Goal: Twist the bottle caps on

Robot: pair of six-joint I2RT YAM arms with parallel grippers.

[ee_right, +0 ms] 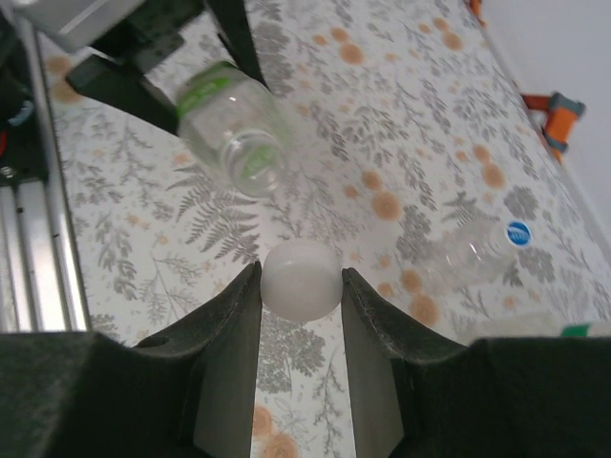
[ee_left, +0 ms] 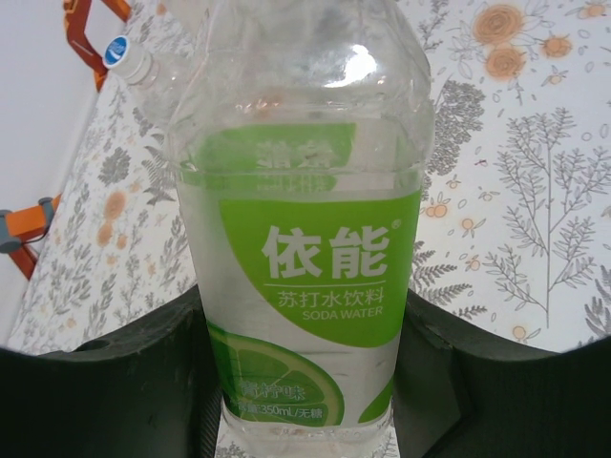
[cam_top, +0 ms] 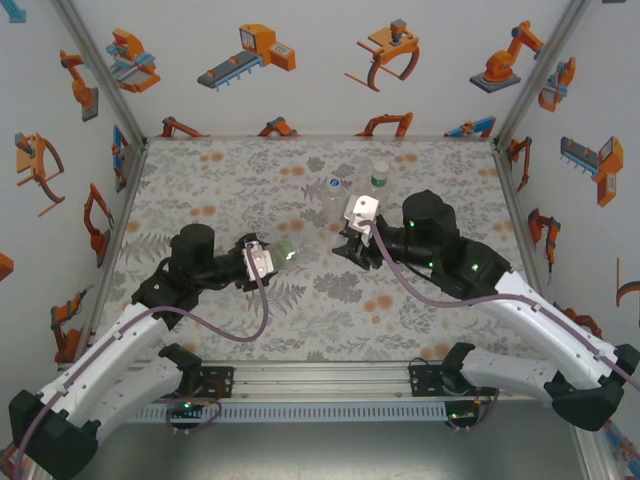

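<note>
My left gripper is shut on a short green-labelled bottle, whose body fills the gap between the black fingers in the left wrist view. The bottle is tipped over, its open neck facing my right gripper. That gripper is shut on a white bottle cap, held a short way from the neck and above the mat. In the top view the right gripper faces the left one across the middle of the table.
A clear bottle with a blue-and-white cap sits behind the grippers. Next to it stands a bottle with a green neck band. The flower-printed mat covers the table, with printed walls on three sides.
</note>
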